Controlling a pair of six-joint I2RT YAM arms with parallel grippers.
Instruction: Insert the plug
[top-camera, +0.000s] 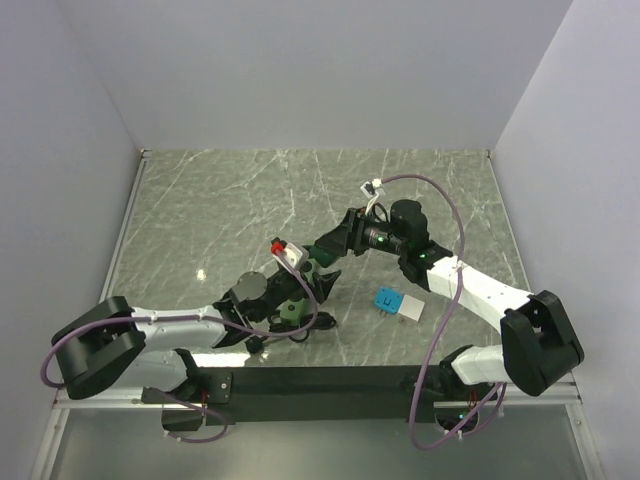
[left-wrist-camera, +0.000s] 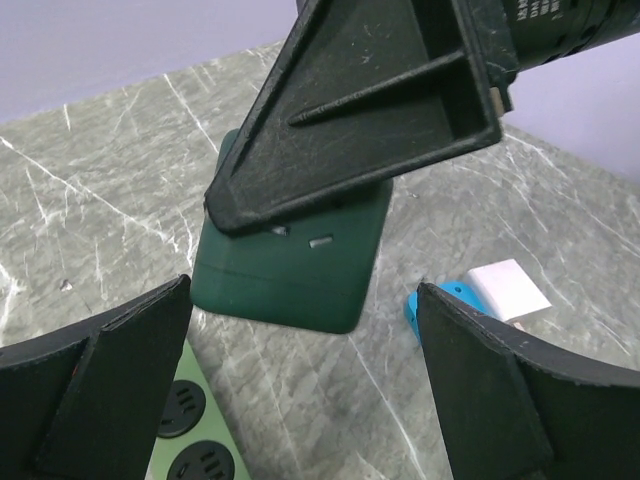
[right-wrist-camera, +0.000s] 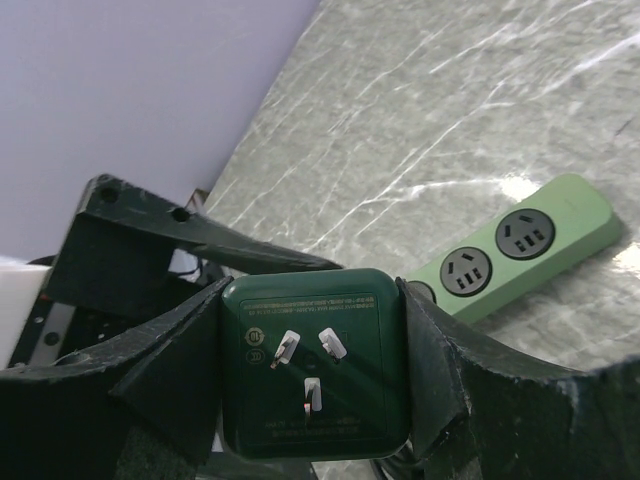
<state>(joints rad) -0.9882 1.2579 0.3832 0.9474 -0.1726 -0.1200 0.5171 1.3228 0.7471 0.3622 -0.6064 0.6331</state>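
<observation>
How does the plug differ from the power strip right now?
The plug is dark green and squarish; the power strip is light green and long. The plug is clamped by the right gripper, jaws either side, three prongs showing; the power strip lies flat on the table, visible sockets empty. Both are green.

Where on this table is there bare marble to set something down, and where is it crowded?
Bare marble spans the far half of the table, from the back wall to the right gripper. Crowded: the centre, where it holds the plug near the power strip and the open left gripper, a blue-and-white block beside.
</observation>
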